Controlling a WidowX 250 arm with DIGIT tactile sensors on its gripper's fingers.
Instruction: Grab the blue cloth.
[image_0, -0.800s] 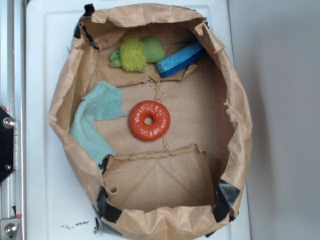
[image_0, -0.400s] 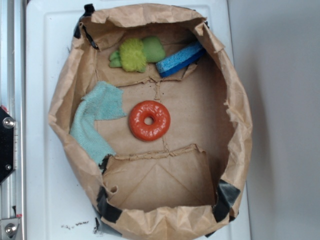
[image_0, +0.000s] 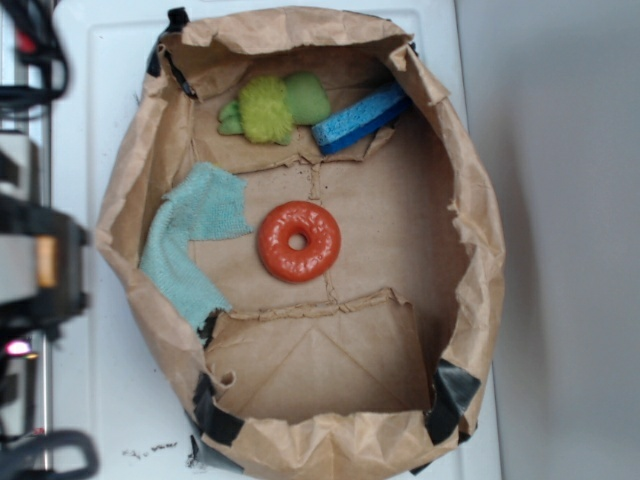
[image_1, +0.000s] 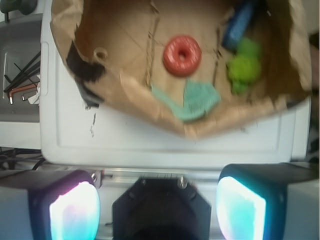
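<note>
Nubby, matt terry on the blue cloth (image_0: 193, 243); glossy, smooth orange ring (image_0: 299, 241); creased, matt brown paper bag (image_0: 470, 250); porous blue sponge (image_0: 360, 118); fuzzy green toy (image_0: 272, 107).

White moulded tabletop (image_0: 100, 120); pale grey wall (image_0: 570, 200) at right edge; metal rail (image_1: 150, 174) along table's edge.

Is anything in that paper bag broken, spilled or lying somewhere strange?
Nothing spilled. The paper bag is crumpled, torn along its rim and patched with black tape. The blue cloth lies bent, partly up the bag's wall.
</note>
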